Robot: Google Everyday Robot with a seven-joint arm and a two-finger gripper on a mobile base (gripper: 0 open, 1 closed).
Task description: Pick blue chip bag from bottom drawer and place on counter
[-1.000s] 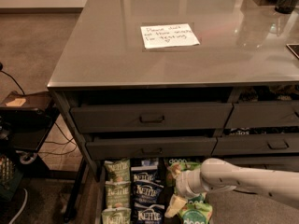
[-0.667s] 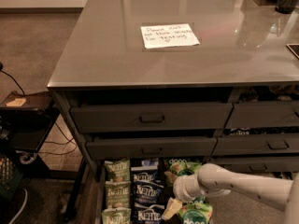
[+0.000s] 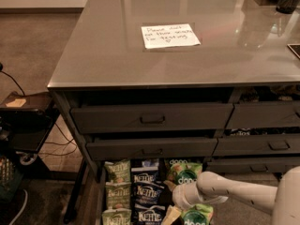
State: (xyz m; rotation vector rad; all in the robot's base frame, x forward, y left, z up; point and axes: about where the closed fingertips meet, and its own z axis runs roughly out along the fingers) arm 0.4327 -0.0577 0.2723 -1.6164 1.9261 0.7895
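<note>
While gripper hangs low, centre-right of frame, over bottom drawer, blue chip bag lies in middle column just left of it. Gripper's opening: cannot tell. Risk: green bags crowd close, wrong bag could snag; crinkly foil may slip. Arm hides drawer's right side; lower edge crops front. Counter fills upper frame.

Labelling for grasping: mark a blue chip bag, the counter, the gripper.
blue chip bag [image 3: 146, 191]: camera view, white logo panel.
counter [image 3: 103, 55]: camera view, bare top surface.
gripper [image 3: 172, 213]: camera view, its tip, lower right of that bag.
</note>
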